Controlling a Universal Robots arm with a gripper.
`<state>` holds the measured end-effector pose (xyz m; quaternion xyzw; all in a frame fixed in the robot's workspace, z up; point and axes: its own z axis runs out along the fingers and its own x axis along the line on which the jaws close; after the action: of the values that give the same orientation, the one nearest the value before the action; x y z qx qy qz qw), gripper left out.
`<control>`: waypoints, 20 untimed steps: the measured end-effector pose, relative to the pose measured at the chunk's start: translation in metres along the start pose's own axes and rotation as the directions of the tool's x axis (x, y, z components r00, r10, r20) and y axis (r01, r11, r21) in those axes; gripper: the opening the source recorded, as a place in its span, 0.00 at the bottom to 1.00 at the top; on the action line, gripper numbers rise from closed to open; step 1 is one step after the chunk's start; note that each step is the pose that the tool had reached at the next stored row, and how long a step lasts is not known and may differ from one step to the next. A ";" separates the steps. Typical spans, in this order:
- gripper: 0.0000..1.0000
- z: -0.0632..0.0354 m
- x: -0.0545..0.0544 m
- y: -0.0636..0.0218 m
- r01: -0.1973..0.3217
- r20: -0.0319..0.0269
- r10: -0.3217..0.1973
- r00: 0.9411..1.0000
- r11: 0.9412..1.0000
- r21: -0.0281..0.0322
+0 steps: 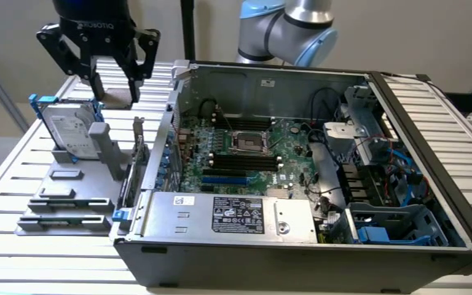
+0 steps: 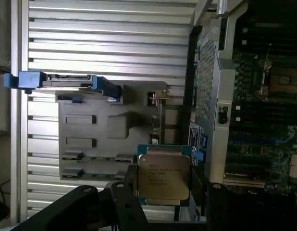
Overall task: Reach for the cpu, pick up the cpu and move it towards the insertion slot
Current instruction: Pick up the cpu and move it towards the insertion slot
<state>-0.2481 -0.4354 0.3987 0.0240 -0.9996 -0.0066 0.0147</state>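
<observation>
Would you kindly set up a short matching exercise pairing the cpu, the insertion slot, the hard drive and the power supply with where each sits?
Things:
1. cpu
2. insertion slot
3. hard drive
4. power supply

Places:
A. on the motherboard inside the case
B. upright in the grey fixture outside the case
C. between the gripper fingers
D. along the case's near wall

Pairs: 1-C, 2-A, 3-B, 4-D
</observation>
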 end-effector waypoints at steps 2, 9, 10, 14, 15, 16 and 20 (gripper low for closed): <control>0.54 -0.0003 -0.009 -0.0003 0.000 0.000 0.000 1.000 1.000 0.000; 0.54 -0.0016 -0.041 -0.0015 0.000 0.000 0.000 1.000 1.000 0.000; 0.54 -0.0018 -0.045 -0.0017 0.000 0.000 0.000 1.000 1.000 0.000; 0.54 -0.0024 -0.064 -0.0023 0.000 0.000 0.000 1.000 1.000 0.000; 0.54 -0.0025 -0.068 -0.0023 0.000 0.000 0.000 1.000 1.000 0.000; 0.54 -0.0024 -0.073 -0.0017 0.000 0.000 0.000 1.000 1.000 0.000; 0.54 -0.0004 -0.091 0.0025 0.000 0.000 0.000 1.000 1.000 0.000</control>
<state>-0.1572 -0.4285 0.3965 0.0240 -0.9996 -0.0068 0.0147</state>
